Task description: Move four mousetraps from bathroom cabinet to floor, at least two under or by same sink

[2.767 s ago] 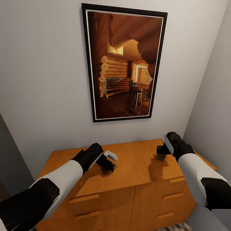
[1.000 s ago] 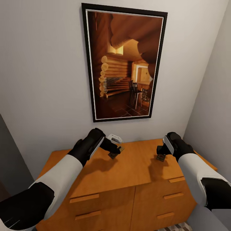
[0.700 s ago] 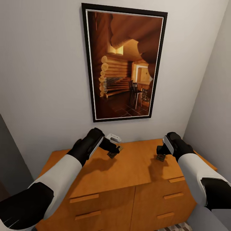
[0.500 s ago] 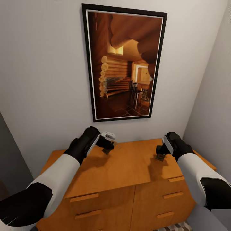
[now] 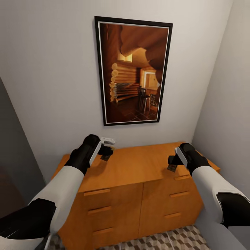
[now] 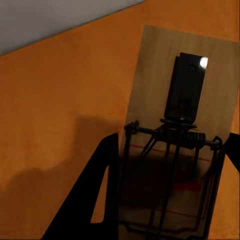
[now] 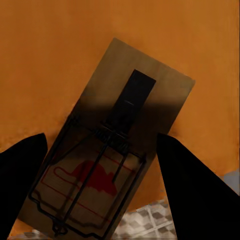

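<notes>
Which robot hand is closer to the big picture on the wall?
Left. The left gripper holds a mousetrap just below the picture's lower left corner. The right gripper hangs farther off, near the cabinet's right front edge.

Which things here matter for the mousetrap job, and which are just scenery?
Part of the job:
- mousetrap in the left gripper
- mousetrap in the right gripper
- left gripper
- right gripper
- cabinet
- tiled floor

Just scenery:
- framed picture
- wall
</notes>
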